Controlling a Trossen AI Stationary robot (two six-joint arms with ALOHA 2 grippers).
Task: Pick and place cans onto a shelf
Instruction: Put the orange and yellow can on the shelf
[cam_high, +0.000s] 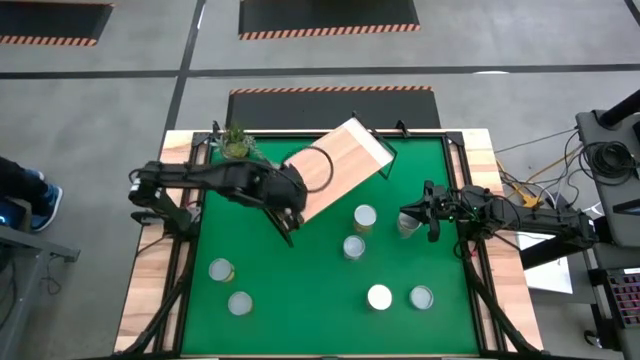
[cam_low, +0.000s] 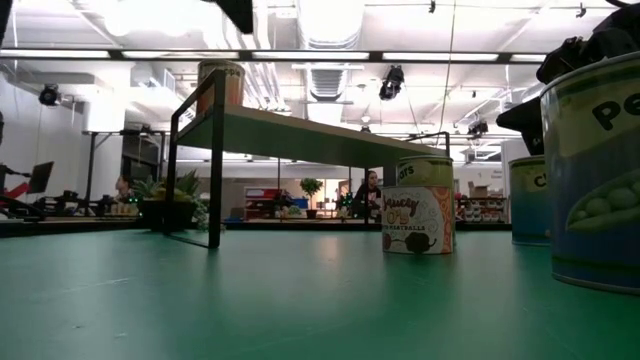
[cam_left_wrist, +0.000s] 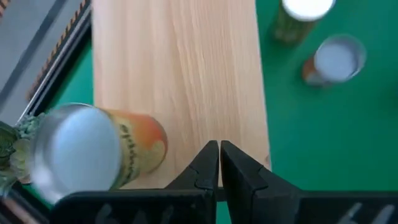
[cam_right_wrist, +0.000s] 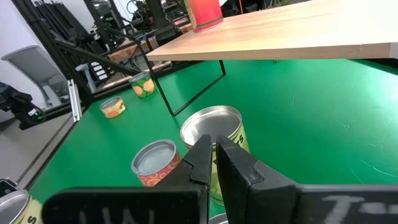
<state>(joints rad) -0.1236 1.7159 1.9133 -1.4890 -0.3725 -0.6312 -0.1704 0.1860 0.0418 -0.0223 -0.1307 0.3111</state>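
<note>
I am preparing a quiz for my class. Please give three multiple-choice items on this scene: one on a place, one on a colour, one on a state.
1. Where is the orange-label can?
A. on the shelf
B. on the mat
C. in a gripper

2. What colour is the mat?
A. grey
B. blue
C. green

3. How is the left gripper?
A. open around a can
B. shut, empty
C. shut on a can

Key: 1 A, the orange-label can stands on the shelf. 2 C, the mat is green. 3 B, the left gripper has its fingers together above the shelf with nothing between them. The right gripper, also shut, is over another can on the mat.
</note>
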